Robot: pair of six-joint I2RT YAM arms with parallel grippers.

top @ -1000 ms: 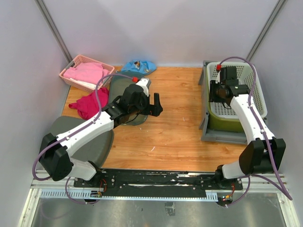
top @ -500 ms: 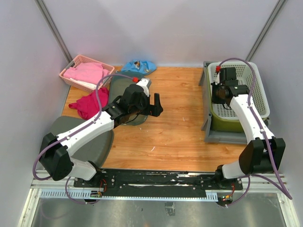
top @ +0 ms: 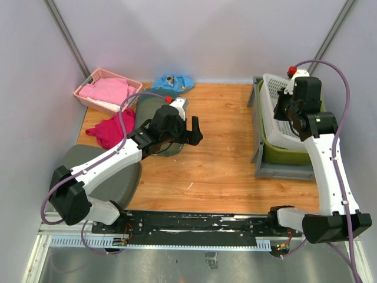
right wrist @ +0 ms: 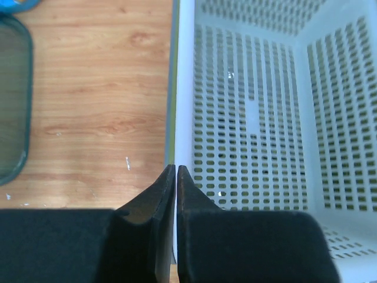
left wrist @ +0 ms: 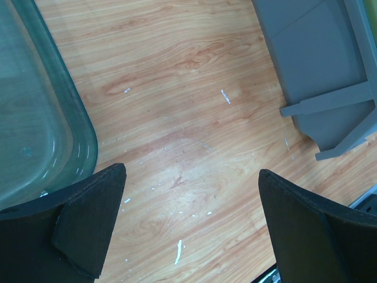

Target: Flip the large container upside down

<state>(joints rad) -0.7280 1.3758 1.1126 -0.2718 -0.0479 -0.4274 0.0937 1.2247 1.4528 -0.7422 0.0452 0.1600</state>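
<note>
Two arms out: R claw point(right wrist: 176, 168) pinching white mesh basket point(right wrist: 253, 118) rim; L claw point(left wrist: 191, 171) spread, hovering.

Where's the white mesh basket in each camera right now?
Top external: white mesh basket at upper right, tilted.
Left wrist: not in view.
Right wrist: fills the right half, its rim in the right gripper.
Shared landmark: the green tray.

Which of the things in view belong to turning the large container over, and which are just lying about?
Job: large grey container; white mesh basket and olive-green bin inside it; right gripper, shut on the basket's wall.
Lying about: pink basket, red cloth, blue cloth, translucent tray, grey lid.
</note>
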